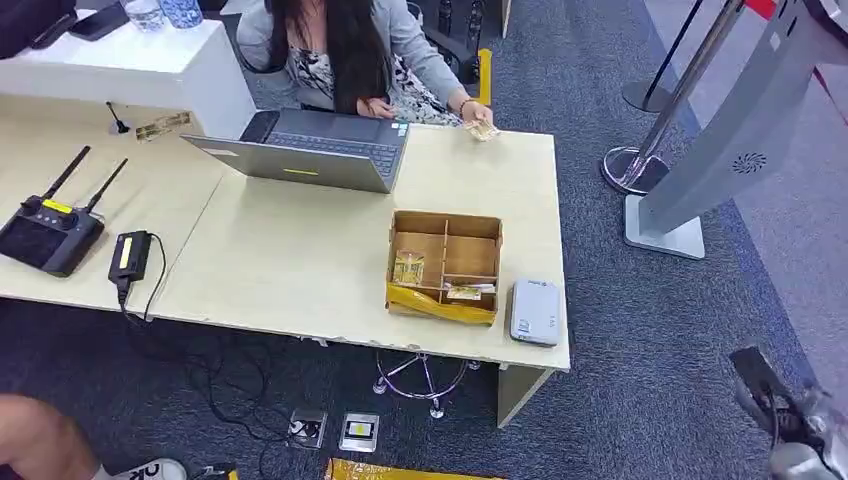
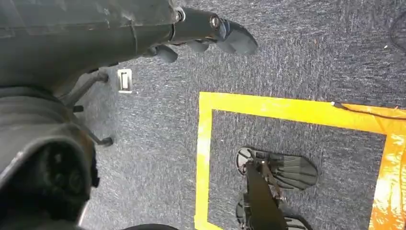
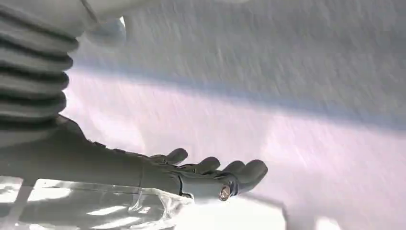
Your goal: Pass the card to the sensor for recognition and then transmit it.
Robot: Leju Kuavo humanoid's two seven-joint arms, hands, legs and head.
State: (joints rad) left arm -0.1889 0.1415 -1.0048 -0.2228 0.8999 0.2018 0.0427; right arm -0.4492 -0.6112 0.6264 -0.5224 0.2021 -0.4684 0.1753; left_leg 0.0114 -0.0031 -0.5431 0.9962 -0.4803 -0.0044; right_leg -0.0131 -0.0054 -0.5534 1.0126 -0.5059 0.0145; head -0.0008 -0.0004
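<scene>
On the tabletop [image 1: 300,270], a remote controller [image 1: 48,232] lies at the left edge and a laptop [image 1: 318,150] at the far edge. The divided cardboard box [image 1: 445,265] near the front right corner holds cards [image 1: 409,267]; the white sensor [image 1: 535,311] lies just beside it. The left hand [image 2: 210,36] hangs empty over carpet, fingers loosely apart. The right hand [image 3: 210,175] holds nothing, fingers spread.

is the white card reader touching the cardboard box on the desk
Apart. In the head view, a strip of bare desk shows between the white card reader and the right wall of the cardboard box.
</scene>
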